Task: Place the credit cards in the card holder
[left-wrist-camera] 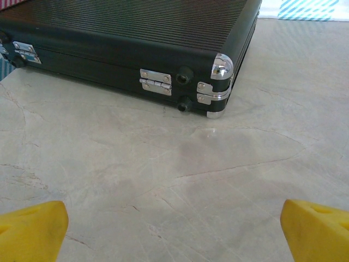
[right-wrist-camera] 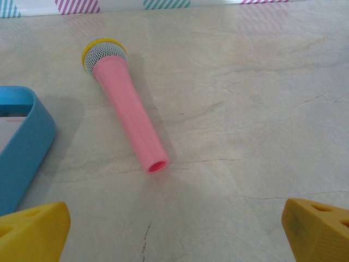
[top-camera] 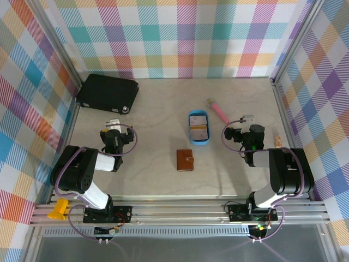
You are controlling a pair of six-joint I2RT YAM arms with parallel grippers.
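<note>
Holder and cards are among the small things on a pale marbled surface. A black case lies flat in the far left corner, and its metal fittings and chrome corner face the left wrist camera.

The left arm is folded. Its upper link leans out to the left from the base, the forearm comes back toward the middle, and the wrist points away toward the case. The left pincer hangs low over the surface, spread wide. Its yellow fingers sit at the bottom corners of the wrist view, with bare surface between them and nothing held.

The right arm is folded in mirror fashion, elbow out to the right and wrist pointing to the far side. The right pincer is also low, spread wide and empty. Ahead of it lies the pink stick, with its mesh head away and its open end toward the pincer.

A blue oval tray sits near the middle, left of the stick and apart from it. The brown holder lies shut, snap tab to the right, just nearer than the tray. It is between the two arms and touched by neither. The cards lie inside the tray, a pale one on top.
</note>
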